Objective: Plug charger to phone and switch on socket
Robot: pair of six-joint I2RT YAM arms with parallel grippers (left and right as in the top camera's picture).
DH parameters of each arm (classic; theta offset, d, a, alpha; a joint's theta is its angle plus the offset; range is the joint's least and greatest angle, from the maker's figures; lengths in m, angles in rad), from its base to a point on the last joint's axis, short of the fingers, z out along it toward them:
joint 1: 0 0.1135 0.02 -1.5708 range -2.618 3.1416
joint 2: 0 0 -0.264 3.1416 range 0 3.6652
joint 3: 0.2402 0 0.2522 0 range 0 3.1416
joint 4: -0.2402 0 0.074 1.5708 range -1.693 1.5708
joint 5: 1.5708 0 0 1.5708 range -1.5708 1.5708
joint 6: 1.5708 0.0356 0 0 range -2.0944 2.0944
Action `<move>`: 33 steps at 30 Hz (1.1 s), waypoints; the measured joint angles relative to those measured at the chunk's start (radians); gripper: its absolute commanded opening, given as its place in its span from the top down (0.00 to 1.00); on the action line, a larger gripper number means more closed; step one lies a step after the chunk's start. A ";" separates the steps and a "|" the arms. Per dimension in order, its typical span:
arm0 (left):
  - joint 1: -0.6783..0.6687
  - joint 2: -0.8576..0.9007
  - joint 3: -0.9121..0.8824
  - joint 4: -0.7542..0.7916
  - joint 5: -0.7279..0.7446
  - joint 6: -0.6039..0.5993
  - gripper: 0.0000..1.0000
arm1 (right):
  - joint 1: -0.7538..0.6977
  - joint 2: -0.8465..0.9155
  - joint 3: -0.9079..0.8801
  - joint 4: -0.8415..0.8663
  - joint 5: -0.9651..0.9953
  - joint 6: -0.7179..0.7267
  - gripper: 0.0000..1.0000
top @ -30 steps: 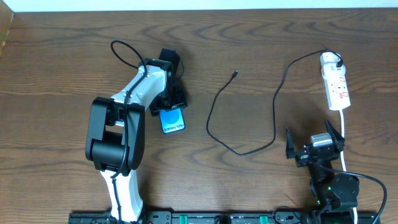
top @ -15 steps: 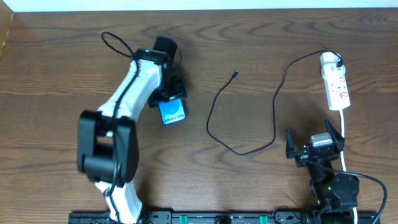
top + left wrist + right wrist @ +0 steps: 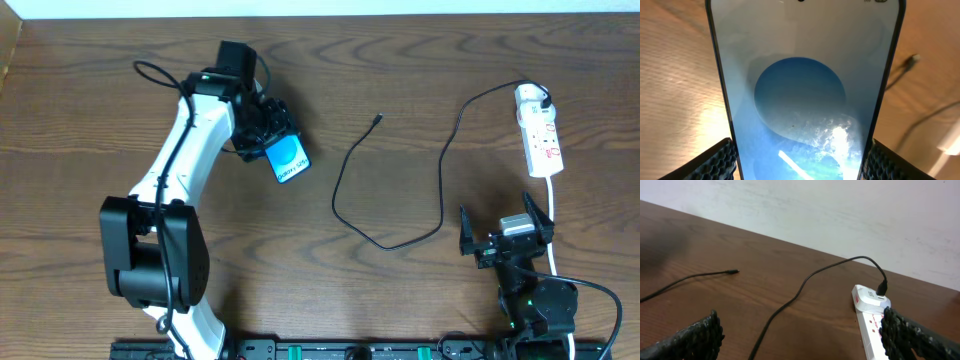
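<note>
On the wood table [image 3: 420, 60], far-left side, I see the L arm [image 3: 185, 150] stretched out. Charger [image 3: 442, 200] lies loose mid-table, small plug [image 3: 377, 119] free, other end plugged into the socket [image 3: 538, 140] at far right. Phone [image 3: 291, 161] sits screen up, skewed, clamped in the L gripper [image 3: 272, 148]. R gripper [image 3: 505, 228] is near the front edge w/ jaws spread wide, just beside the socket's cord.

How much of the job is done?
Done: the charger is plugged into the socket. In hand: the left end effector holds the phone. Left: the small plug lies loose, and the switch seems untouched, the right end effector open away from it.
</note>
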State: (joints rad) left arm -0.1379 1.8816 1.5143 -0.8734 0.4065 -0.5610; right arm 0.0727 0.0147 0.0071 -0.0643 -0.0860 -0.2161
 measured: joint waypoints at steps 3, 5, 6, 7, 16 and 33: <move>0.024 0.000 0.000 0.021 0.055 -0.032 0.32 | 0.000 0.000 0.000 0.000 0.000 0.000 0.01; 0.036 0.000 0.000 0.033 0.085 -0.055 0.33 | 0.000 0.000 0.000 0.000 0.000 0.000 0.01; 0.040 0.000 0.000 0.038 0.095 -0.065 0.32 | 0.000 0.000 0.000 0.000 0.000 0.000 0.01; 0.044 0.000 0.000 0.042 0.102 -0.072 0.33 | 0.000 0.000 0.000 0.000 0.000 0.000 0.01; 0.068 0.000 0.003 0.070 0.146 -0.125 0.33 | 0.000 0.000 0.000 0.000 0.000 0.000 0.01; 0.076 0.000 0.003 0.070 0.146 -0.141 0.21 | 0.000 0.000 0.000 0.000 0.000 0.000 0.01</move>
State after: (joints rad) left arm -0.0624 1.8812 1.5169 -0.8032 0.5526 -0.7021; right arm 0.0727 0.0147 0.0071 -0.0643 -0.0864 -0.2161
